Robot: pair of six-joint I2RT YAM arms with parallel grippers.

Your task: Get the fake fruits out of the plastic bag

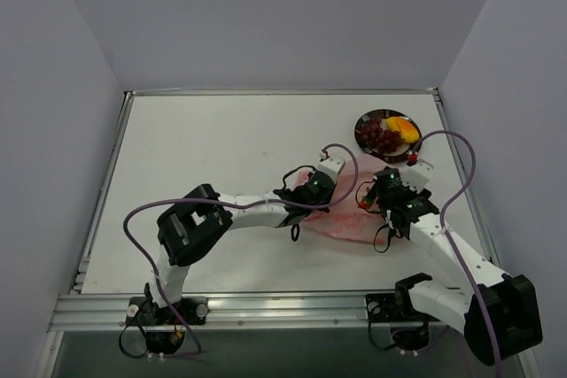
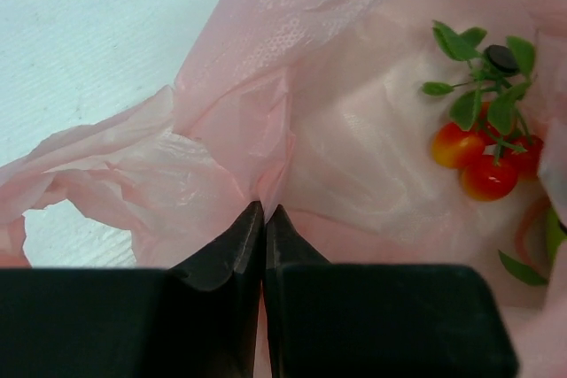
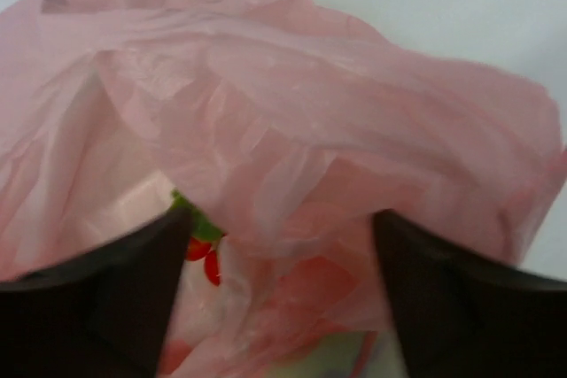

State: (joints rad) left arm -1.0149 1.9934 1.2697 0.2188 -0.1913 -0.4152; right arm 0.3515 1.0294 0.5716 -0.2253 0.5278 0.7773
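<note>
The plastic bag [image 1: 341, 223] lies crumpled right of centre in the top view; the left gripper [image 2: 264, 212] is pressed together, pinching its film; the right gripper [image 3: 282, 219] is spread wide over it; red fruits with leaves [image 2: 483, 161] lie inside, at the right of the left wrist view; the grape bunch [image 1: 379, 136] sits on the black plate [image 1: 360, 126], upper right.

Even bright light, blurred right-wrist foreground

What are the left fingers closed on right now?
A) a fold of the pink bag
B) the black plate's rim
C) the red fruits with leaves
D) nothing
A: the left fingers meet tip to tip on a fold of the pink bag, with the red fruits lying loose inside it, apart from them.
</note>
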